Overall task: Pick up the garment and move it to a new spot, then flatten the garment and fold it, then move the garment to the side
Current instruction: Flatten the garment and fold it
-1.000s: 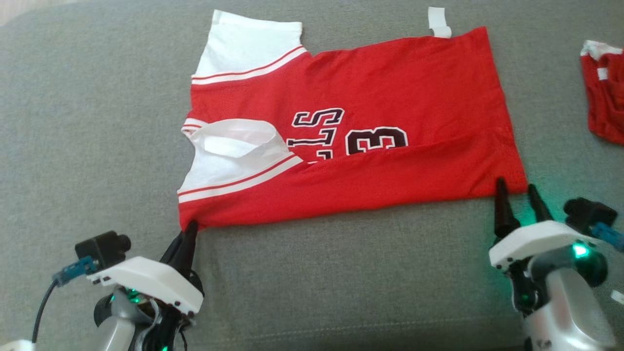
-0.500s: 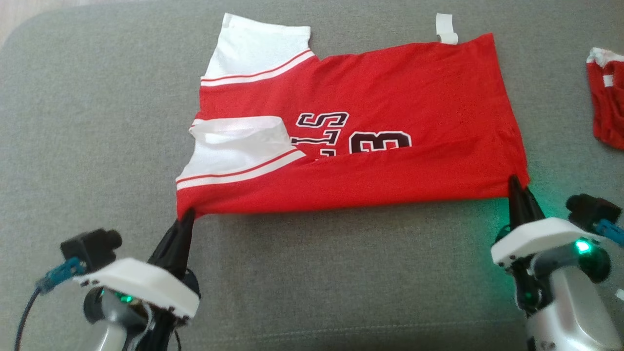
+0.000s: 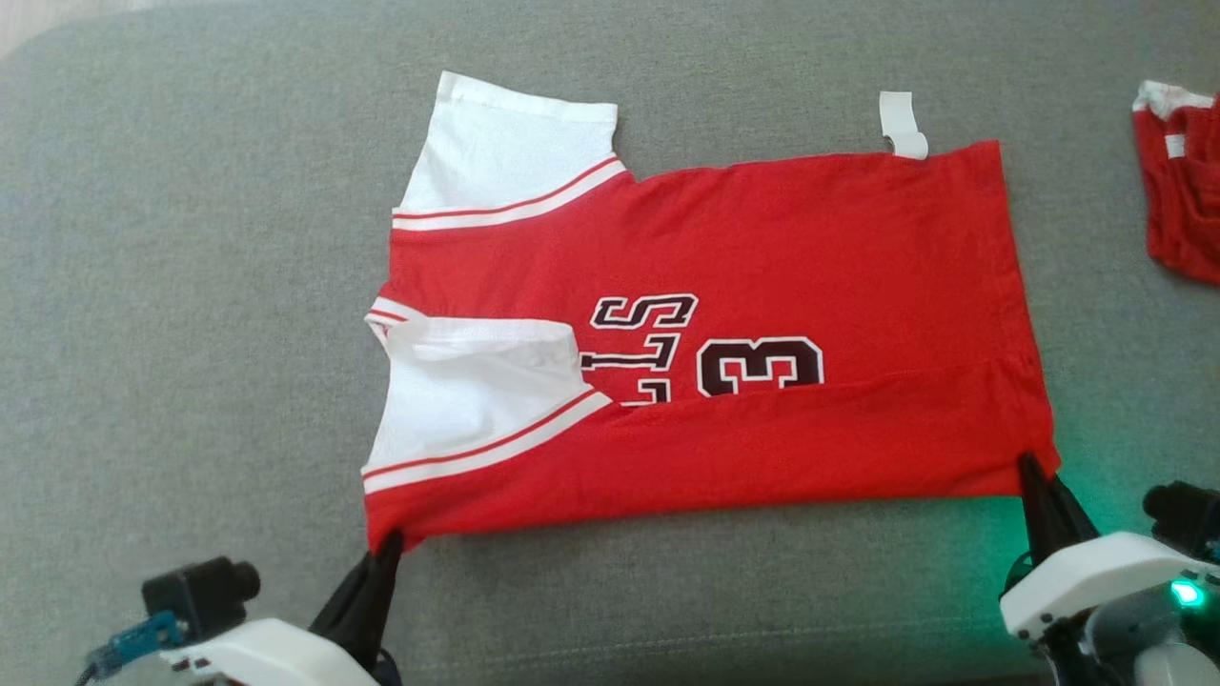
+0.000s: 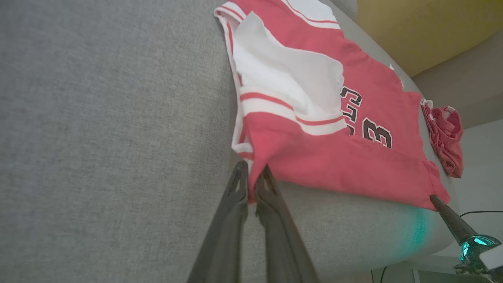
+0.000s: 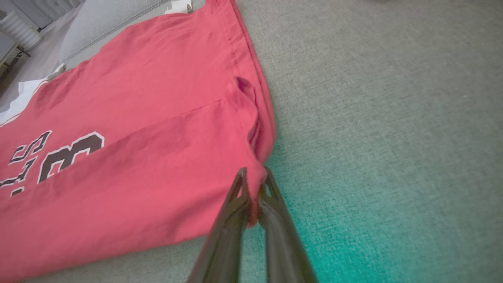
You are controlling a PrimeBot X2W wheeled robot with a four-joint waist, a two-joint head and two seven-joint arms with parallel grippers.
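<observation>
The garment point(image 3: 762, 248) is a red jersey with white sleeves and black lettering, lying flat on the grey cushion with its near long edge folded over. My left gripper point(image 3: 389, 545) is shut on its near left corner by the sleeve; the left wrist view shows the red cloth point(image 4: 314, 165) pinched between the fingers of that gripper point(image 4: 251, 177). My right gripper point(image 3: 1031, 469) is shut on the near right hem corner, and the right wrist view shows the garment's corner point(image 5: 165, 165) clamped in this gripper point(image 5: 253, 181).
A second red and white garment point(image 3: 1177, 181) lies bunched at the right edge of the cushion. A white tag point(image 3: 902, 124) sticks out from the jersey's far edge. Bare grey cushion point(image 3: 191, 286) spreads to the left and at the front.
The right gripper went from open to shut on the hem corner. The garment now sits lower in the head view, with both grippers lower too; the jersey has been pulled toward the front.
</observation>
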